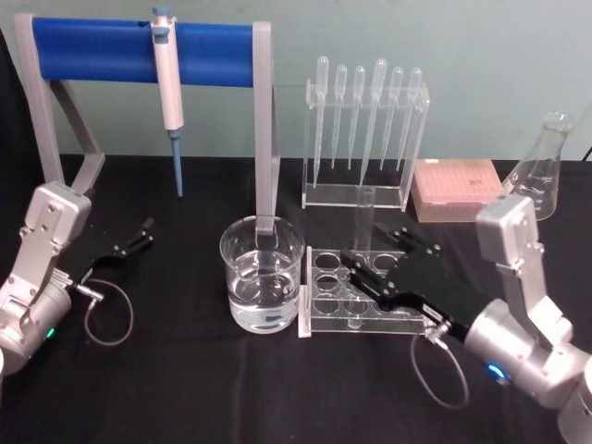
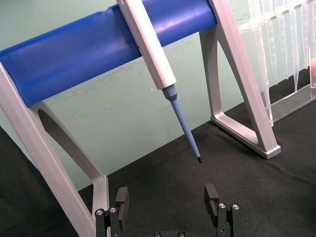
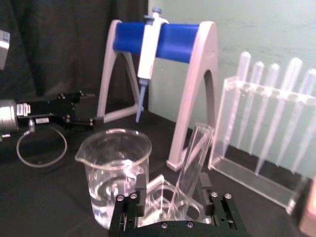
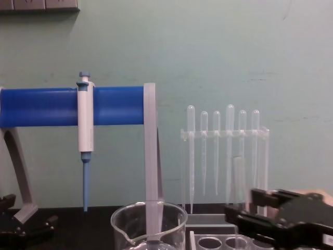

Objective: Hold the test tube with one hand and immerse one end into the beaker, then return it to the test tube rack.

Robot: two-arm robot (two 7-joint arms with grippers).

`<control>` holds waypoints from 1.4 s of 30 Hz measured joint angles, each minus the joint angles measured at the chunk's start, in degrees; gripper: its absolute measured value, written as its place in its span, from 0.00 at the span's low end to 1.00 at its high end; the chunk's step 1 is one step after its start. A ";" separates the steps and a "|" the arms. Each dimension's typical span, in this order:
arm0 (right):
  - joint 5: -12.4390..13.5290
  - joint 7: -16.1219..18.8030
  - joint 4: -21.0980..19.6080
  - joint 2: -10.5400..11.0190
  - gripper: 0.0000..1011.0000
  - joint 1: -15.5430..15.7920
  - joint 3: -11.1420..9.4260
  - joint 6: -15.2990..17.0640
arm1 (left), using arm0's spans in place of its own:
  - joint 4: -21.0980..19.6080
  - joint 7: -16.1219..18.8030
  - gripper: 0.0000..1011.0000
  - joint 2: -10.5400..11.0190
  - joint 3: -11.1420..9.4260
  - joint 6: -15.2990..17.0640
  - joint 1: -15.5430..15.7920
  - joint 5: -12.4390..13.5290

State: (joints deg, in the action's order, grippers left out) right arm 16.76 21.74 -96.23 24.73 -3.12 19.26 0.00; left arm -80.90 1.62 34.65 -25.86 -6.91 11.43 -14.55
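The test tube [image 1: 363, 215] stands upright in a clear acrylic rack [image 1: 324, 326], just right of the beaker [image 1: 262, 277], which holds water. My right gripper [image 1: 372, 243] is open, its black fingers on either side of the tube above the rack. The right wrist view shows the tube [image 3: 190, 168] leaning between the fingers of the right gripper [image 3: 173, 190], nearer one finger, with a gap to the other. The beaker [image 3: 116, 163] stands beside it. Across the table the tube [image 4: 238, 177] rises above my right gripper [image 4: 243, 205]. My left gripper [image 1: 139, 236] rests open at the left.
A white-and-blue pipettor [image 1: 169, 83] hangs on a grey stand with a blue bar [image 1: 92, 48] behind the beaker. A clear rack of plastic pipettes [image 1: 365, 139], a pink tip box [image 1: 458, 185] and a conical flask [image 1: 541, 166] stand at the back right.
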 joint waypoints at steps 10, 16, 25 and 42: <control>1.21 -4.51 -8.53 3.38 0.91 10.61 -8.15 0.29 | 0.00 0.00 0.99 0.00 0.00 0.00 0.00 0.00; 0.96 -9.06 -5.58 0.92 0.99 12.64 -13.36 -3.43 | 0.00 0.00 0.99 0.00 0.00 0.00 0.00 0.00; -5.48 -15.29 3.70 -2.66 0.99 7.48 -13.48 -1.46 | 0.00 0.00 0.99 0.00 0.00 0.00 0.00 0.00; -11.53 -18.09 8.86 -4.09 0.99 3.93 -11.26 0.80 | 0.00 0.00 0.99 0.00 0.00 0.00 0.00 0.00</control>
State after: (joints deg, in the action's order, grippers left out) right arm 5.23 3.65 -87.37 20.63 0.81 8.00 0.81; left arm -80.90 1.62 34.65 -25.86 -6.91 11.43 -14.55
